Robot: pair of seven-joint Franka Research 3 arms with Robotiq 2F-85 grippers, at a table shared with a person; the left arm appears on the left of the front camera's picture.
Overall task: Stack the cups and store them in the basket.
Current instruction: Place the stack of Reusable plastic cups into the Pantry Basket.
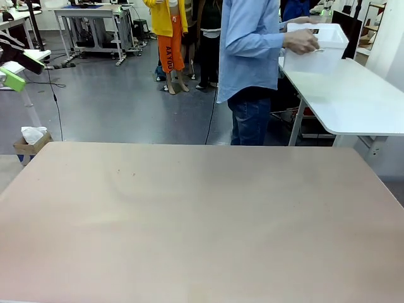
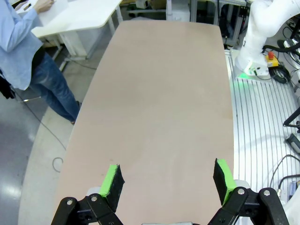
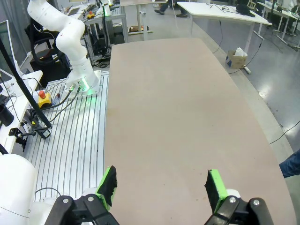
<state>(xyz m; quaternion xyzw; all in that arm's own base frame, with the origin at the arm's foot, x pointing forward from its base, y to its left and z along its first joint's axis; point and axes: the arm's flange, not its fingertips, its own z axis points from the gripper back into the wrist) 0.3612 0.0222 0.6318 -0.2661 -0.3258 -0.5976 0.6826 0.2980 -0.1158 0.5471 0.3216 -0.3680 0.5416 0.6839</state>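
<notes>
A bare tan table [image 1: 202, 221] stretches across a workshop floor, with a white side table [image 1: 353, 95] standing just beyond its far right corner. There a person in a light blue shirt grips the basket [image 1: 319, 53] with one hand [image 1: 300, 41] on its near rim; the white bin rests on that side table, well apart from the robot's work surface.

The left gripper [image 2: 168, 185] hangs above the tan table with its green-padded jaws spread wide and nothing between them. The right gripper [image 3: 161, 185] is likewise spread and empty over the same surface, the other arm's white base [image 3: 79, 70] standing off to the side of the table.

The basket looks like light, stiff, smooth-walled plastic, likely slippery along its sides; its rolled rim, or the handle slot under the person's hand, seems the surest place to take hold. It appears too wide for a single gripper to span.
</notes>
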